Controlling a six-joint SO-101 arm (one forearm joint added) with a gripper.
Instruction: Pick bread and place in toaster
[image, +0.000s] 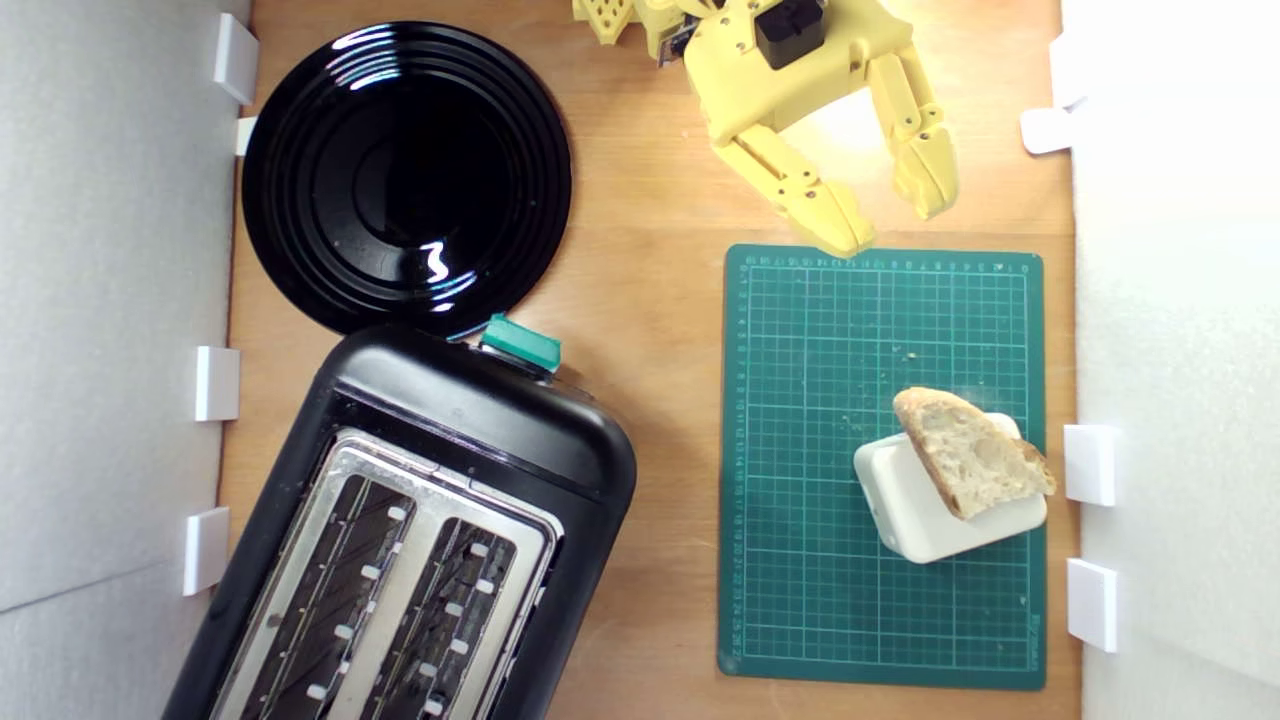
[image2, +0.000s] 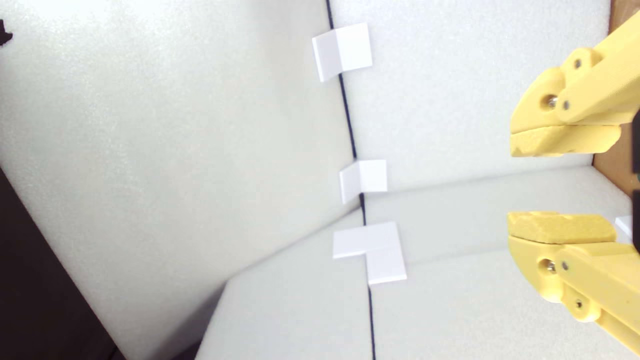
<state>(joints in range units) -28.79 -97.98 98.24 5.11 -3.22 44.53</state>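
The bread (image: 972, 451), a wedge of pale holey crumb with a tan crust, leans on a cream rounded box (image: 930, 505) on the green cutting mat (image: 800, 470). The black toaster (image: 420, 540) with a silver top plate and teal lever (image: 520, 343) stands at the exterior view's lower left, both slots showing nothing inside. My yellow gripper (image: 890, 215) hangs open above the mat's far edge, well away from the bread, nothing between its fingers. In the wrist view the gripper (image2: 515, 182) faces white foam walls; bread and toaster are out of that view.
A round glossy black plate (image: 405, 175) lies on the wooden table beside the toaster's lever end. White foam walls (image: 110, 300) with white brackets (image: 216, 383) enclose the exterior view's left and right sides. Bare wood (image: 660, 300) lies between toaster and mat.
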